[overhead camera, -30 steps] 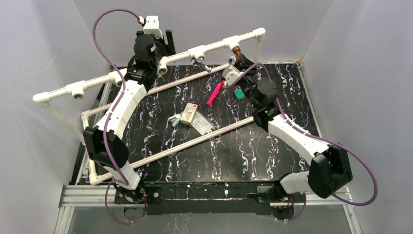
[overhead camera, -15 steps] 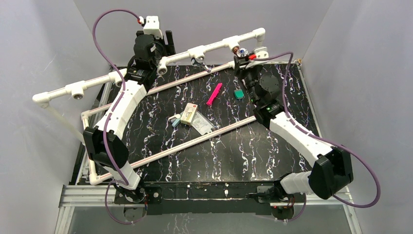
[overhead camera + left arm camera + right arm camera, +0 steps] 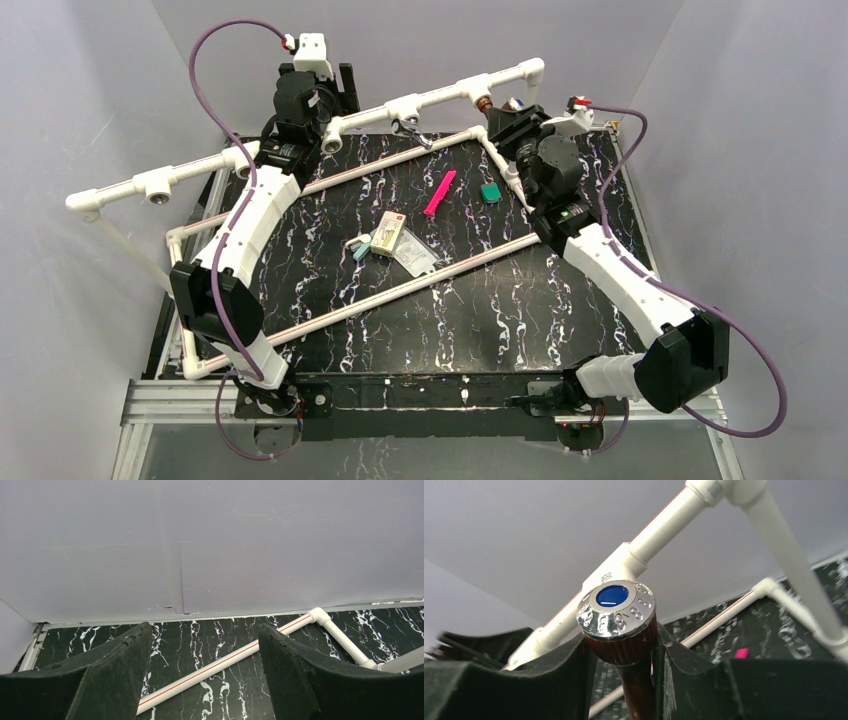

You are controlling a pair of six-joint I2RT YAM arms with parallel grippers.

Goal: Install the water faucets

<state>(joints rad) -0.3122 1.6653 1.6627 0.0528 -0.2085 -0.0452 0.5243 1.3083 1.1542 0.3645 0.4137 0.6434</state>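
Note:
The dark reddish-brown faucet (image 3: 486, 104) sits at the right tee socket of the raised white pipe rail (image 3: 440, 95). My right gripper (image 3: 505, 117) is shut on it. In the right wrist view the jaws (image 3: 623, 636) clamp its ribbed brown knob, which has a chrome cap with a blue centre (image 3: 616, 609), just below the tee (image 3: 619, 567). The silver faucet (image 3: 411, 126) hangs from the middle tee. My left gripper (image 3: 343, 85) is open and empty at the back, beside the rail; in its own view (image 3: 202, 630) nothing lies between the fingers.
A pink flat strip (image 3: 440, 193), a small green piece (image 3: 490, 192), a small box (image 3: 388, 233), a clear packet (image 3: 415, 255) and a pale teal piece (image 3: 358, 248) lie on the black marbled table. Low white pipes (image 3: 400, 285) cross it. Grey walls stand close behind.
My right wrist has turned around the reddish-brown faucet, its camera end swinging from the left side over to the right, with the jaws staying at the tee. The left arm has not moved.

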